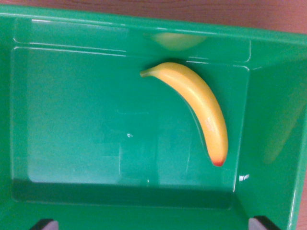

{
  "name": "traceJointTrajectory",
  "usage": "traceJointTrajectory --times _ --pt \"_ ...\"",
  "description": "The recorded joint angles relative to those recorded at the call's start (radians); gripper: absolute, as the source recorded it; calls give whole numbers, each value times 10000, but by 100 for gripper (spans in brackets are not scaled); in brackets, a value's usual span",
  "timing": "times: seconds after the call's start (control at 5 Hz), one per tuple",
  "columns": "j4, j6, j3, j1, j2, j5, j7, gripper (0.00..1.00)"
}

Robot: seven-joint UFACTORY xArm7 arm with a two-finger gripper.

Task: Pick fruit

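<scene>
Green bin [72, 120] holds one banana [199, 105]; brown tabletop [192, 12] beyond.

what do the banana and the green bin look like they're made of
Banana: likely a plastic or foam replica rather than real fruit. Its skin is smooth, evenly yellow and unblemished, with a neat red-orange tip and a soft sheen.

Green bin: looks like moulded glossy plastic. The signs are rounded moulded ridges, light glare on the floor, and a faint yellow reflection of the banana on the walls.
</scene>
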Motion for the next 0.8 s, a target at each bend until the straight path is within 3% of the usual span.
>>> traceJointTrajectory --times 0.2,0.4,0.6,0.8 --pt "0 0 0 0 0 0 0 0" --pt "-161 -287 -23 -41 90 1 -186 0" --pt "-161 -287 -23 -41 90 1 -186 0" --pt "-330 -587 -47 -83 184 1 -381 0"
